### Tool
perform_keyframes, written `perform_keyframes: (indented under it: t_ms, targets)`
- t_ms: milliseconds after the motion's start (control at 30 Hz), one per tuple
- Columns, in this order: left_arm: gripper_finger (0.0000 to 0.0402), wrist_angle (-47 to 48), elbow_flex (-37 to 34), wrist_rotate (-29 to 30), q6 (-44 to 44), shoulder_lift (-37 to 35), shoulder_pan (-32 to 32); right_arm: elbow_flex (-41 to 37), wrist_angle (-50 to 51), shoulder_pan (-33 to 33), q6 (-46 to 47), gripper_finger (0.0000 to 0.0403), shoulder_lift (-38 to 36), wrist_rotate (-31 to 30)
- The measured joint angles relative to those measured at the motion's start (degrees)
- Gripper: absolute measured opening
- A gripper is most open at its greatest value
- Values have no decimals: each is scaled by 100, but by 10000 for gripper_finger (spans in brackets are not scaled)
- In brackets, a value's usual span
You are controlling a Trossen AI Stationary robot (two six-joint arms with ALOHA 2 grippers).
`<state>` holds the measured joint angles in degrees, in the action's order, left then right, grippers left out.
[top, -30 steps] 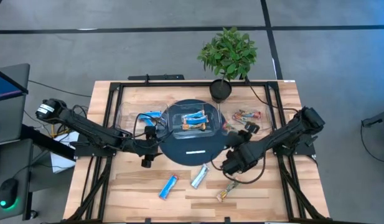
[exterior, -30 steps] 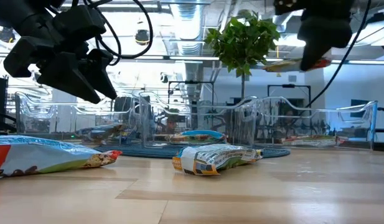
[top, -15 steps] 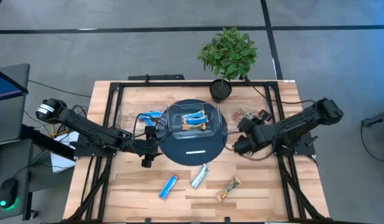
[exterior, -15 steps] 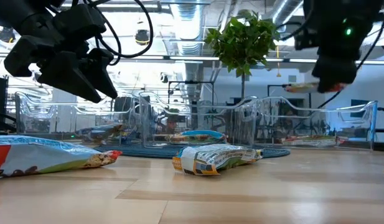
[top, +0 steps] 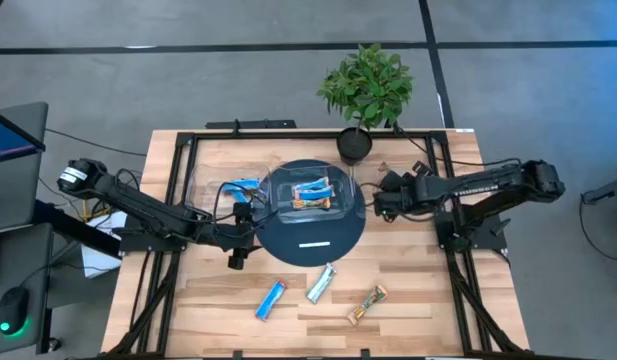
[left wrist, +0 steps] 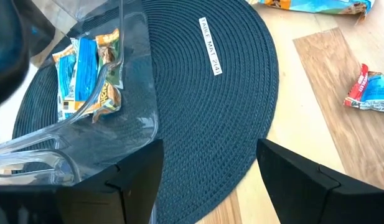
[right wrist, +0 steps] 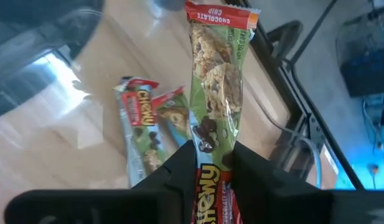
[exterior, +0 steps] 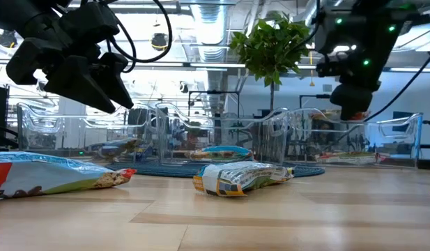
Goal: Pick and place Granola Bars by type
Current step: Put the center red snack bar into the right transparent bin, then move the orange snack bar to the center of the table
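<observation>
We are gripping a tan granola bar [right wrist: 215,99] in our right gripper [right wrist: 213,163], holding it above the table's far right side. Our left gripper [left wrist: 207,171] is hovering released over the dark mat [left wrist: 216,118].

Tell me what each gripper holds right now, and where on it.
The right gripper pinches a tan Chewy granola bar near one end; most of the bar sticks out past the fingers. The left gripper is open over the dark round mat, holding nothing.
</observation>
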<state>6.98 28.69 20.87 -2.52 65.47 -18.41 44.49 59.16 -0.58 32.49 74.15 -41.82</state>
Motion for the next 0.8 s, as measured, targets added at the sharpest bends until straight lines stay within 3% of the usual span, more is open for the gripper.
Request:
perform_keyframes:
  t_ms: [233, 433, 667, 800]
  targets:
    - [253, 1, 0, -4, -1, 0, 0, 0, -4, -370, 0, 174, 4, 142]
    - [253, -195, 0, -156, -72, 4, 2, -2, -70, -115, -241, 270, -19, 53]
    - [253, -1328, 0, -1453, -760, 450, 0, -2, -780, 1104, -269, 295, -356, -167]
    - [253, -1611, 0, -1739, -943, 808, 0, -2, -1958, 1947, -316, 295, -367, 38]
